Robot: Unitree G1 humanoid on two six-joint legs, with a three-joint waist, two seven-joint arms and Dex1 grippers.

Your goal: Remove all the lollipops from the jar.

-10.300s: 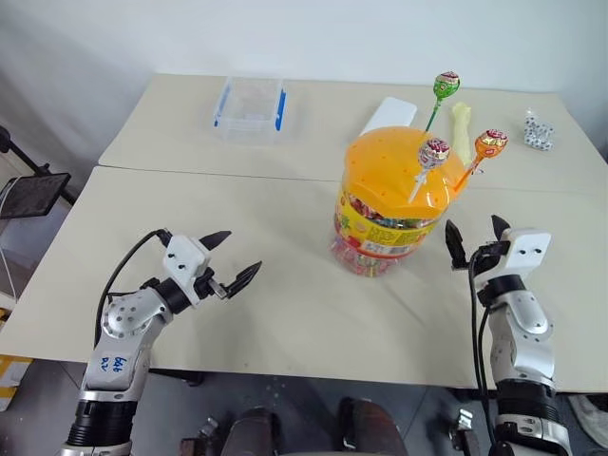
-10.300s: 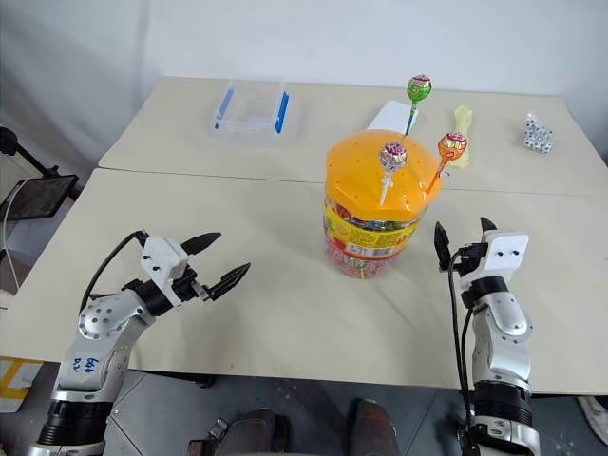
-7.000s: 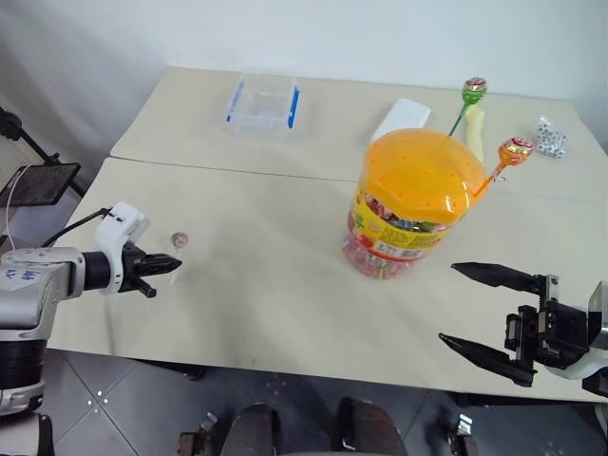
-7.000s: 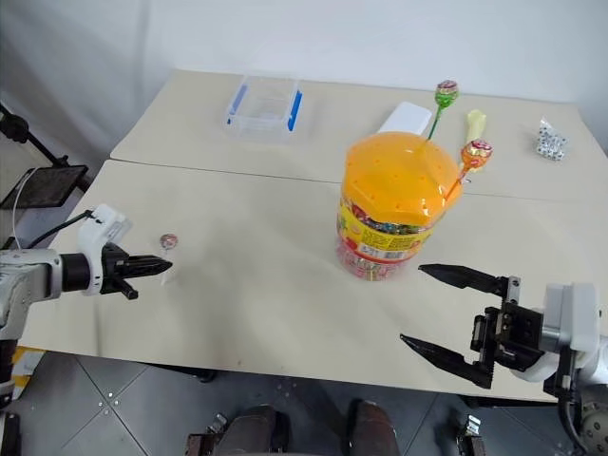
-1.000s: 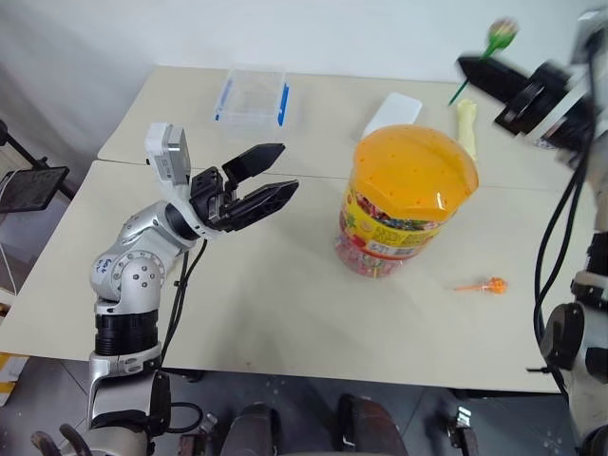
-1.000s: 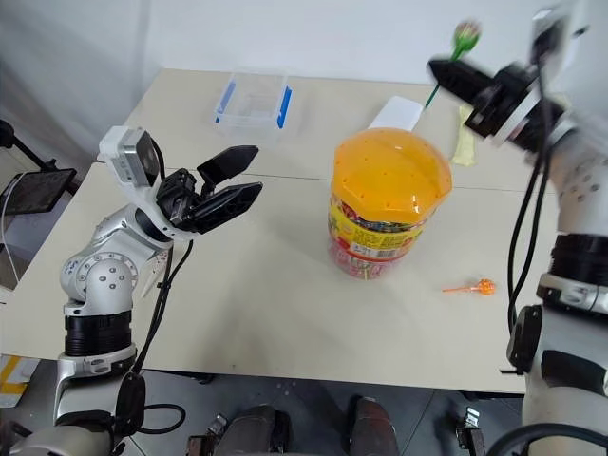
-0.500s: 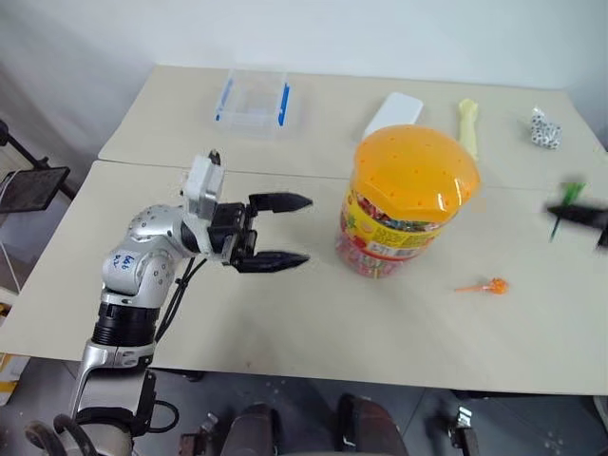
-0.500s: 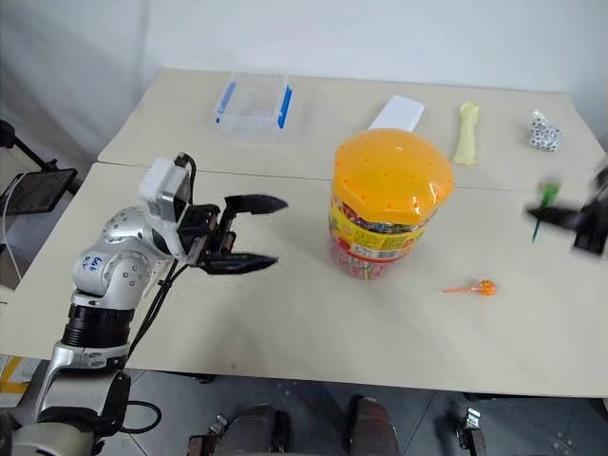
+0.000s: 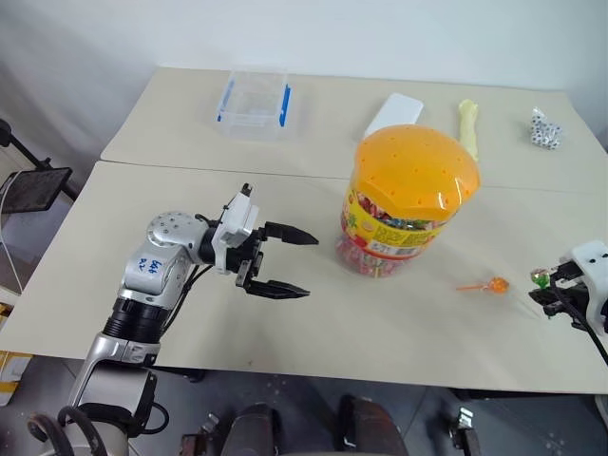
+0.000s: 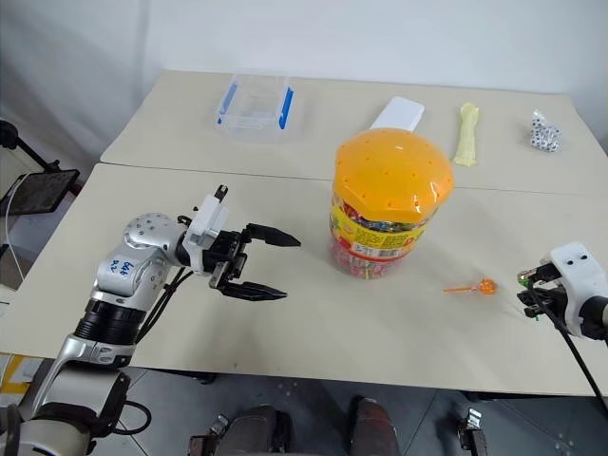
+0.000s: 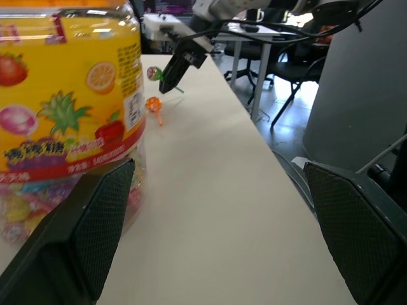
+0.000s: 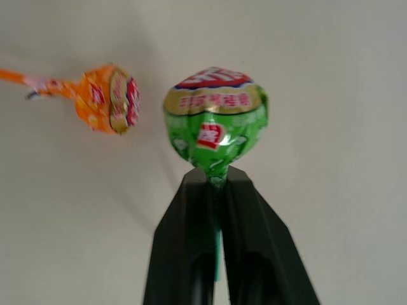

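The jar (image 9: 410, 202), a clear tub with an orange domed lid, stands mid-table with nothing sticking out of its lid. An orange lollipop (image 9: 490, 284) lies on the table to its right. Just right of that, my right gripper (image 9: 544, 288) is low over the table near the front edge, shut on the stick of a green lollipop (image 12: 215, 124) whose head stands above the fingertips. My left gripper (image 9: 290, 263) hovers left of the jar, open and empty, pointing at the jar. In the left wrist view the jar (image 11: 63, 95) is close beside one finger.
A clear box with blue clips (image 9: 254, 102), a white flat box (image 9: 391, 114), a pale yellow long object (image 9: 468, 123) and a small cluster of dice (image 9: 541, 128) lie on the far table. A seam runs between the two tables behind the jar.
My right gripper came down from high behind the jar to the table beside the orange lollipop, carrying the green one. My left gripper sank a little and turned toward the jar.
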